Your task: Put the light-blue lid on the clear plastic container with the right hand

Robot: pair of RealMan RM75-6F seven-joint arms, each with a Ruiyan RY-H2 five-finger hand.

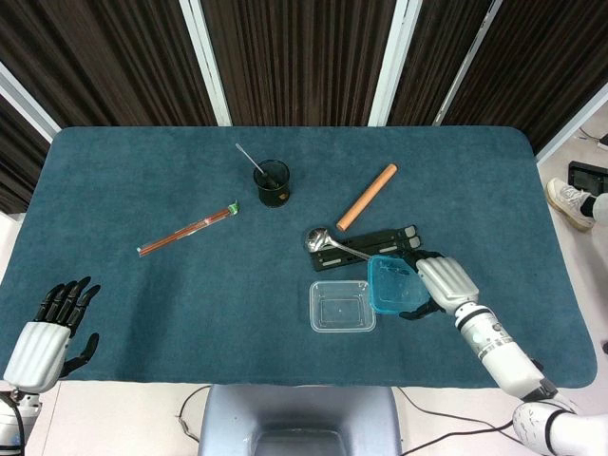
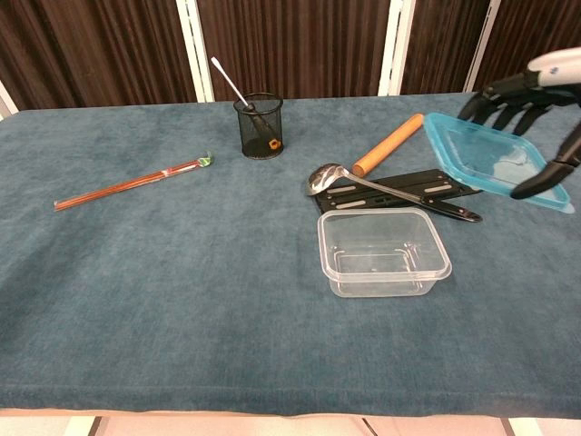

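Right hand (image 1: 439, 285) grips the light-blue rectangular plastic lid (image 1: 393, 284), fingers (image 2: 505, 94) over its far edge and the thumb at its near edge; in the chest view the lid (image 2: 490, 156) is lifted off the cloth and tilted. From the head view it sits just right of the clear rectangular plastic container (image 1: 342, 306), its left edge overlapping the container's right rim in that view; whether the two touch cannot be told. Container (image 2: 383, 251) rests open on the dark teal table cloth (image 1: 190, 294), near the front edge. Just behind it lie a flat black slotted holder (image 1: 375, 249) and a metal ladle with a black handle (image 1: 334, 244) laid across it. An orange wooden rod (image 1: 367, 197) lies diagonally behind those. A black mesh cup (image 1: 273, 182) stands further left with a thin metal stick (image 1: 250, 160) leaning in it. A slim red packet of chopsticks (image 1: 186, 228) lies well to the left. Left hand (image 1: 49, 328) rests at the near left corner, above the cloth, holding nothing, fingers extended and slightly apart.
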